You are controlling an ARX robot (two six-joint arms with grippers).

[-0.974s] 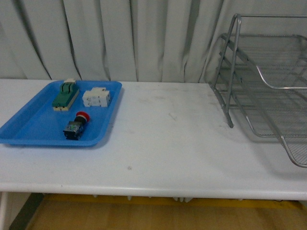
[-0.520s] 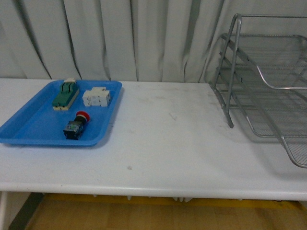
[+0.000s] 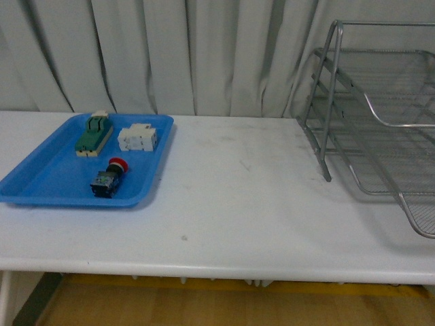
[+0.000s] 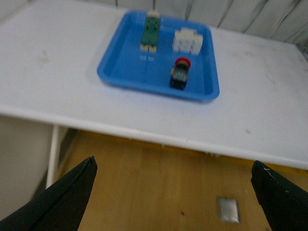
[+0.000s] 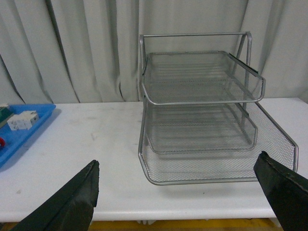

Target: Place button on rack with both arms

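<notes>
The button (image 3: pixel 109 178), red cap on a dark body, lies in the blue tray (image 3: pixel 41 178) at the left of the white table; it also shows in the left wrist view (image 4: pixel 180 76). The silver three-tier wire rack (image 3: pixel 380 129) stands at the right, also in the right wrist view (image 5: pixel 202 115). Neither arm shows in the front view. My left gripper (image 4: pixel 175 195) is open and empty, held off the table's front edge over the floor, well short of the tray. My right gripper (image 5: pixel 180 195) is open and empty, in front of the rack near the table's front edge.
In the blue tray (image 4: pixel 125 67) also lie a green-and-cream switch block (image 3: pixel 92 134) and a white breaker block (image 3: pixel 137 138). A grey curtain (image 3: pixel 177 54) hangs behind the table. The table's front edge (image 3: pixel 204 268) drops to a wooden floor.
</notes>
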